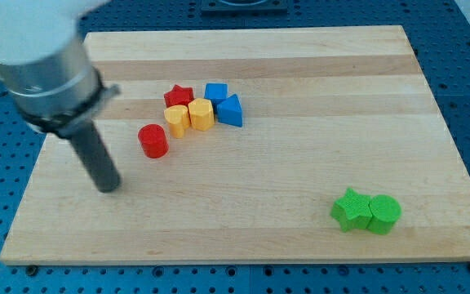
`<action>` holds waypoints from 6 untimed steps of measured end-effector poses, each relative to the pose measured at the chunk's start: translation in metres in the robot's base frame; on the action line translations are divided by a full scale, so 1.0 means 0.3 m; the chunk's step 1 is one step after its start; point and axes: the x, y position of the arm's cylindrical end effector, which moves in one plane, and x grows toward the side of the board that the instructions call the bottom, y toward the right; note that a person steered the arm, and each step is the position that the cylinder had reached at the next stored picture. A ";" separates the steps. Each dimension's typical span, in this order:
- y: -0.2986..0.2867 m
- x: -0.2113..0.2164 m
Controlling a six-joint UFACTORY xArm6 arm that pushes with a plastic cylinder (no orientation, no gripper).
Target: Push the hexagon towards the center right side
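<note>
A yellow hexagon (201,114) sits in a cluster left of the board's centre, touching a yellow block (176,119) on its left, a red star (179,96) above-left, a blue block (216,93) above and a blue triangle (231,110) on its right. A red cylinder (152,140) stands just below-left of the cluster. My tip (108,188) is moving low over the board to the left of and below the red cylinder, well apart from the hexagon.
A green star (348,209) and a green cylinder (384,214) touch each other near the view's bottom right. The wooden board (300,163) lies on a blue perforated table.
</note>
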 end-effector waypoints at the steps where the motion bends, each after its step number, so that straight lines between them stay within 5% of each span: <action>1: -0.114 -0.190; 2: -0.013 -0.345; 6: 0.716 -0.298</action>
